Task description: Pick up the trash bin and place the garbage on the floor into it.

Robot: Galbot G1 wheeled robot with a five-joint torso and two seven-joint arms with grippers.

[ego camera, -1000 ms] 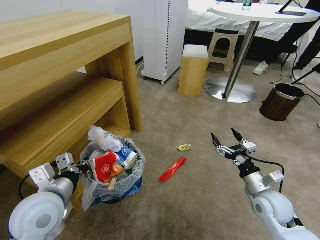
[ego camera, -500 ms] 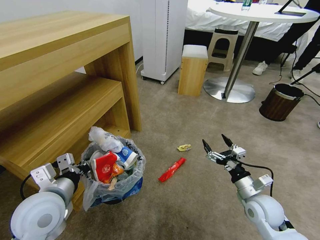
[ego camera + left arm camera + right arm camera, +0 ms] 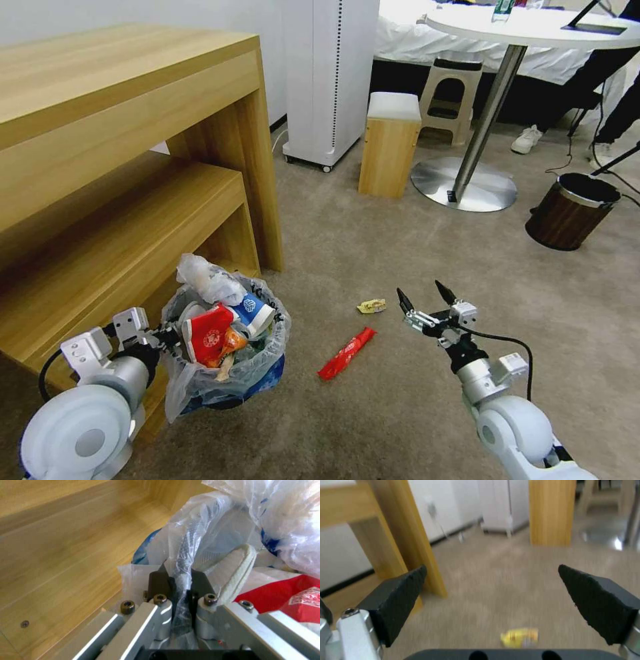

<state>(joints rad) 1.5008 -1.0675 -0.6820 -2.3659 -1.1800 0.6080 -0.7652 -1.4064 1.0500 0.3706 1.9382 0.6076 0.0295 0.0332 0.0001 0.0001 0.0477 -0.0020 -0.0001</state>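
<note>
With the left gripper [image 3: 178, 580] pinching only the thin plastic liner of the overfull trash bin [image 3: 227, 360] beside the wooden bench [image 3: 120, 240], the liner could tear or slip, while the right gripper [image 3: 422, 300], fingers spread, hovers near the yellow wrapper [image 3: 371, 306] and red wrapper [image 3: 347, 353].

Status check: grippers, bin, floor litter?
Left gripper shut on trash bin liner. Right gripper open, near yellow wrapper. Red wrapper on carpet. Nothing blocking.
</note>
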